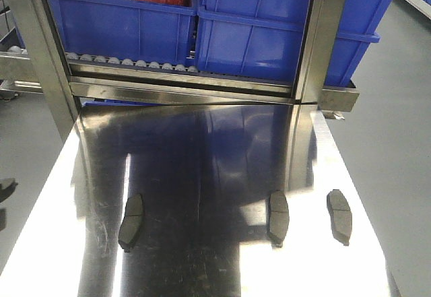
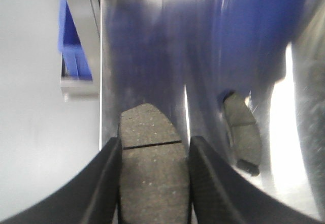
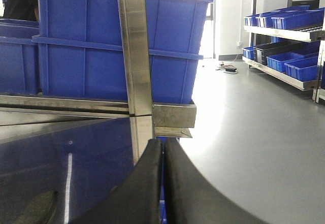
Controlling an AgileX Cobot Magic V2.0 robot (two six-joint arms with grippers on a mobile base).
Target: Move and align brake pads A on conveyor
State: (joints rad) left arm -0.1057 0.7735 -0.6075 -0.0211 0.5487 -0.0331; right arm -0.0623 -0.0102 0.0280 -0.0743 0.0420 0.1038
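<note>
Three brake pads A lie on the shiny steel tabletop point(image 1: 222, 162) in the front view: one at the left point(image 1: 131, 221), one right of centre point(image 1: 278, 216), one near the right edge point(image 1: 339, 216). In the left wrist view my left gripper point(image 2: 155, 140) is shut on another brake pad point(image 2: 152, 173), its fingers point(image 2: 104, 183) pressed against the pad's long sides over the table's left edge. A loose pad point(image 2: 244, 132) lies to its right. My right gripper point(image 3: 163, 141) is shut with nothing in it, with a pad point(image 3: 35, 206) low at its left. The conveyor is out of view.
Behind the table stands a steel roller rack point(image 1: 135, 64) carrying big blue bins point(image 1: 256, 34), with steel posts point(image 1: 316, 34) at either side. Grey floor drops off beyond both table edges. A small dark shape point(image 1: 7, 188) shows at the front view's left border. Shelves of blue bins point(image 3: 289, 41) stand far right.
</note>
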